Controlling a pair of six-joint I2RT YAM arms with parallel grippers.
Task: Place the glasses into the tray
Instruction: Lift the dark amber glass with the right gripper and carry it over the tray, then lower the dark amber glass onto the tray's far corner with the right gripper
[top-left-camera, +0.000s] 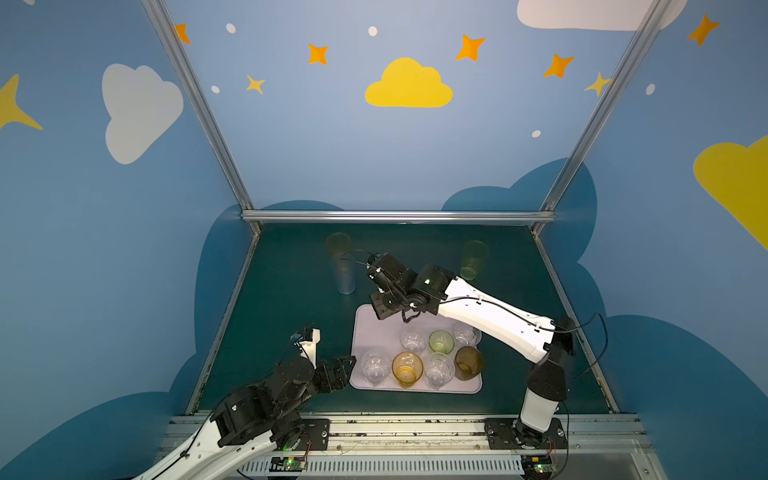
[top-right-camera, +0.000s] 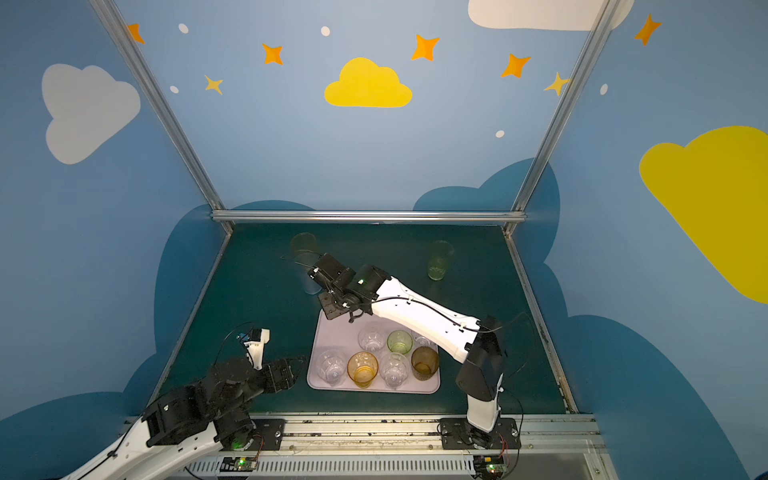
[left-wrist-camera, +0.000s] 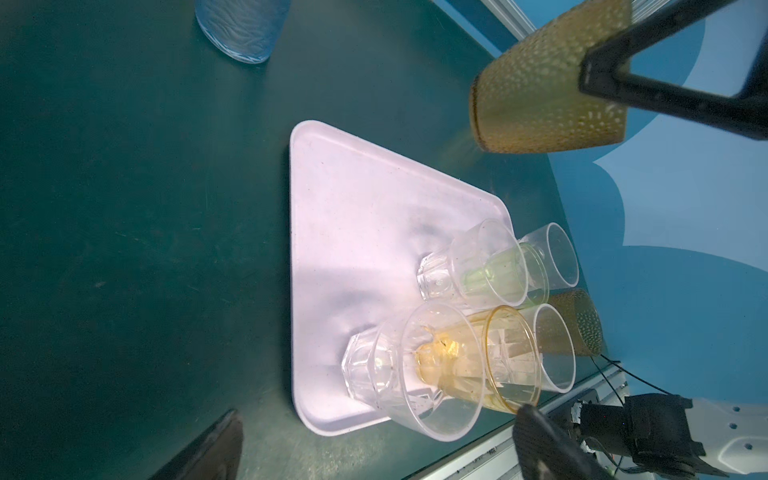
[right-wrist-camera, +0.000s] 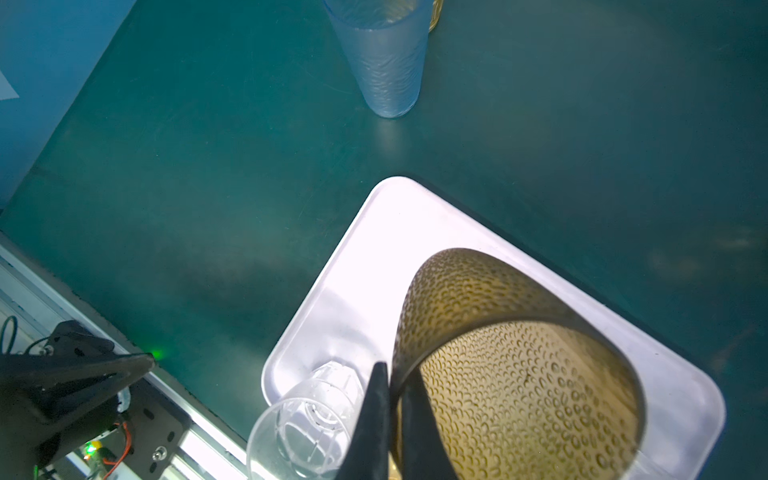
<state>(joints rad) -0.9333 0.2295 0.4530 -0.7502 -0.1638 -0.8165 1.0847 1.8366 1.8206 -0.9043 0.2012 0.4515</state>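
The pale lilac tray (top-left-camera: 371, 332) lies on the green table in both top views. Several short glasses stand in it: clear ones (top-left-camera: 375, 368), a green one (top-left-camera: 441, 341), an amber one (top-left-camera: 407, 369) and a brown one (top-left-camera: 468, 362). My right gripper (right-wrist-camera: 392, 374) is shut on the rim of a brown dimpled glass (right-wrist-camera: 519, 374) and holds it over the tray's far left part (right-wrist-camera: 374, 249). In the left wrist view this glass (left-wrist-camera: 548, 87) hangs above the tray (left-wrist-camera: 353, 208). My left gripper (top-left-camera: 348, 372) is open and empty beside the tray's left edge.
A tall blue glass (top-left-camera: 344, 274) and a tall orange one (top-left-camera: 338, 243) stand on the table behind the tray's far left corner. A tall green glass (top-left-camera: 473, 259) stands at the back right. Metal rails and blue walls enclose the table.
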